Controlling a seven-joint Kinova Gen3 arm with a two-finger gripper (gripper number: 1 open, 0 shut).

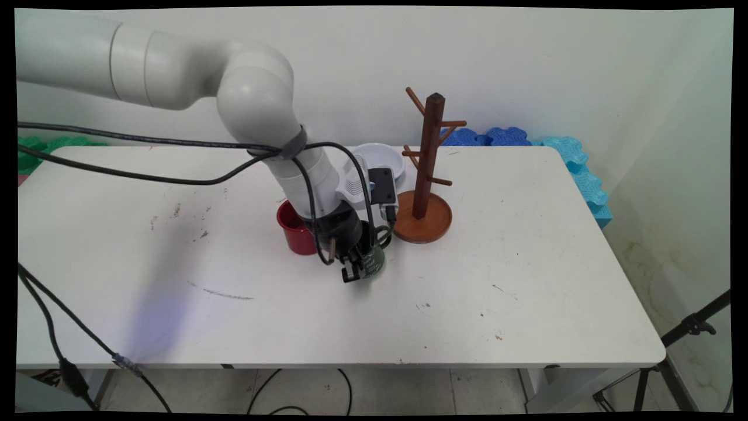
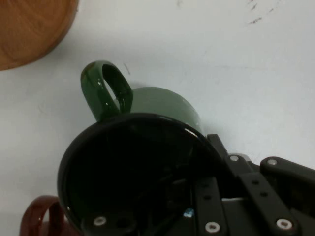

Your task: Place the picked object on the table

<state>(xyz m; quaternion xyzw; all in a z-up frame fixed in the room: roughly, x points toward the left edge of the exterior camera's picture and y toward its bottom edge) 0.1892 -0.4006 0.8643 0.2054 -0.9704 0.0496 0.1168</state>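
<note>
We see a glossy dark green ceramic mug (image 2: 162, 105), a smooth polished brown wooden mug tree (image 1: 425, 175), and a matt, scuffed white table (image 1: 526, 280).

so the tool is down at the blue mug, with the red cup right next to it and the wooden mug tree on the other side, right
Not quite: the mug is green, not blue, as the hand view shows plainly. The rest holds: the tool is down at that mug, the red cup stands right next to it, and the wooden mug tree is on the other side.
</note>
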